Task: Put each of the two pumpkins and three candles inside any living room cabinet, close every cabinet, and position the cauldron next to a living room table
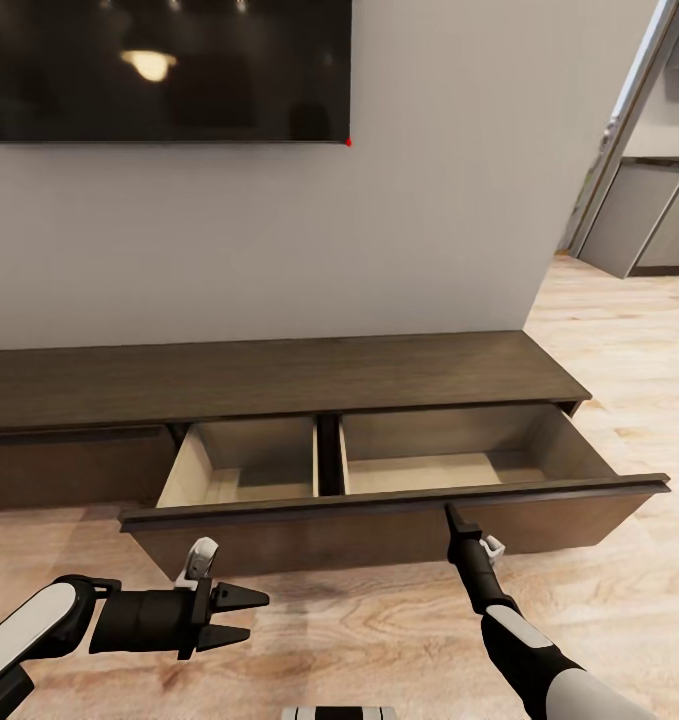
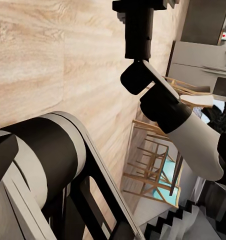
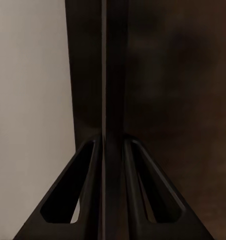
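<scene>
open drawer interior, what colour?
Pale beige inside the drawer, against the cabinet's dark brown wood. Head view shows it best.

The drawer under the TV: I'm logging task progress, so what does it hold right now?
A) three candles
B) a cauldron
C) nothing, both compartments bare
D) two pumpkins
C: in the head view the open drawer shows bare pale floors in both compartments, with the right gripper at its front edge.

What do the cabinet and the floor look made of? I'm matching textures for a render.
The cabinet looks like dark brown matte wood with faint grain; its open drawer is lined in pale beige board. The floor looks like light wood planks with visible grain and seams, probably laminate.
</scene>
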`<state>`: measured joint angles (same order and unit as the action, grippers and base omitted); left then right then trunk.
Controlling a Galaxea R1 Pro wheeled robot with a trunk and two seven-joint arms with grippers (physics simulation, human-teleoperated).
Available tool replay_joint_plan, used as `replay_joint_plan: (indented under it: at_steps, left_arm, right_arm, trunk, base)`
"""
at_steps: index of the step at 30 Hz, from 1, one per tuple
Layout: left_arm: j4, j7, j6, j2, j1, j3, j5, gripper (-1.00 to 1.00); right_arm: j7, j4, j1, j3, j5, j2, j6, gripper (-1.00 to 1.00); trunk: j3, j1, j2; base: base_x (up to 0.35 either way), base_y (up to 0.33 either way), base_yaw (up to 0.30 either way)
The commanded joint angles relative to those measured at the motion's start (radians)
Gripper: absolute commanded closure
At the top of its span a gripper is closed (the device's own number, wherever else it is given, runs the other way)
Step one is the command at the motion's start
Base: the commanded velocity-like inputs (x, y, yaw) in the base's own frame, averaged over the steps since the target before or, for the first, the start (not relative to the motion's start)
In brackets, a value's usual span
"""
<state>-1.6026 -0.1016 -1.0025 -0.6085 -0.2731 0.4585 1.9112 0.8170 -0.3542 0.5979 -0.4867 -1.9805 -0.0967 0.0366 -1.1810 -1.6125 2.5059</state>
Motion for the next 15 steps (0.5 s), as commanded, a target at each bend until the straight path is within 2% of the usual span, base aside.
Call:
replay_joint_plan:
  at_steps: [1, 15]
  left_arm:
    - [0.000, -0.010, -0.001, 0.000, -0.001, 0.002, 0.011, -1.00]
    - [0.000, -0.010, -0.001, 0.000, -0.001, 0.002, 0.011, -1.00]
  right_arm:
    - [0.010, -0.011, 0.000, -0.033, 0.006, 0.000, 0.002, 1.00]
    - [0.010, -0.011, 0.000, -0.033, 0.006, 0.000, 0.002, 1.00]
  trunk:
    - [-0.001, 0.000, 0.000]
    - [-0.001, 0.000, 0.000]
  base:
    - [-0.004, 0.000, 0.000]
    - [-0.029, 0.000, 0.000]
